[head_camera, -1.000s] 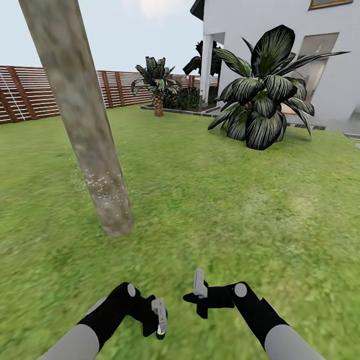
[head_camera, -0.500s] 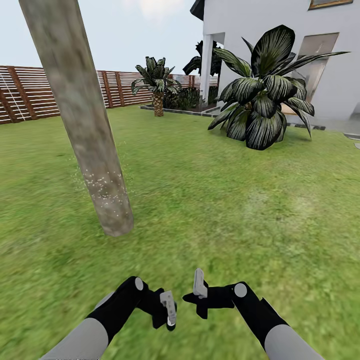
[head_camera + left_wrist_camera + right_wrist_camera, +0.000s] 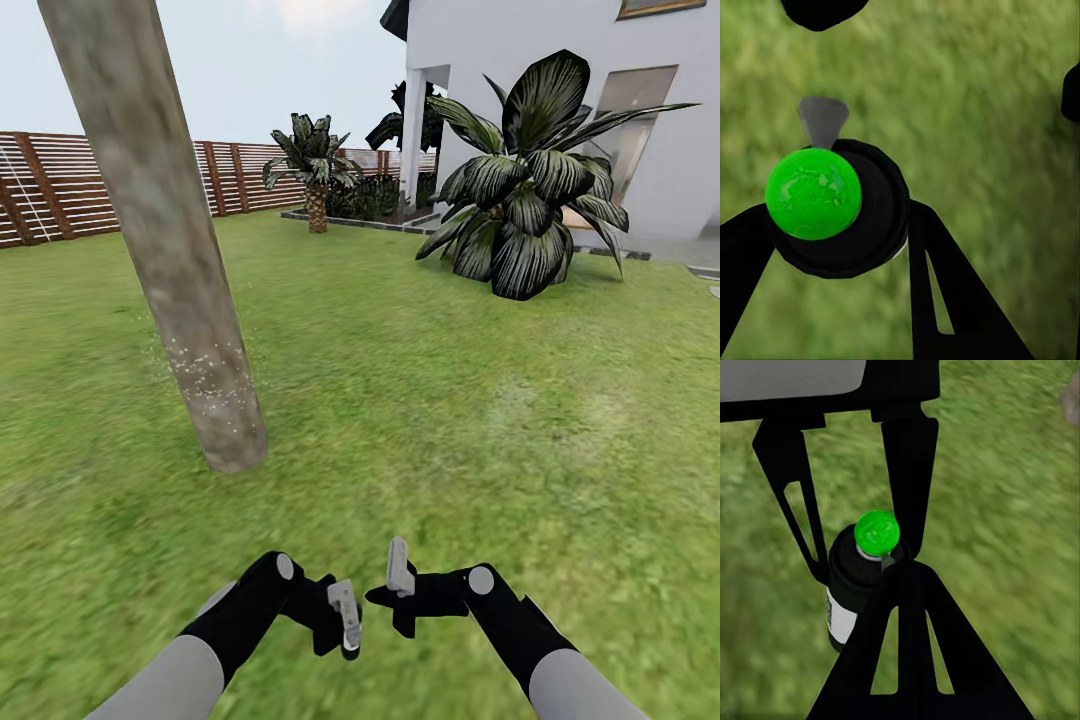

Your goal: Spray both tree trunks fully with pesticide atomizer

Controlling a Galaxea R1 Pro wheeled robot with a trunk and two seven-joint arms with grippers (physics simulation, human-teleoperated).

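Shifted rightward since 1 second back: left end effector [image 3: 345, 625], now nearer right end effector [image 3: 398, 580], low centre of frame. Clamped on atomizer [image 3: 840, 206], green-capped, between left fingers. Right one closed, empty. Speckled with pesticide [image 3: 210, 375] low on trunk [image 3: 160, 230], left of frame; upper bark bare. Probably early: 1 trunk partly covered, second untouched.

- A big bush [image 3: 525, 215] with dark striped leaves grows near the white house [image 3: 560, 60].
- A small palm [image 3: 314, 170] stands by the fence [image 3: 60, 185].
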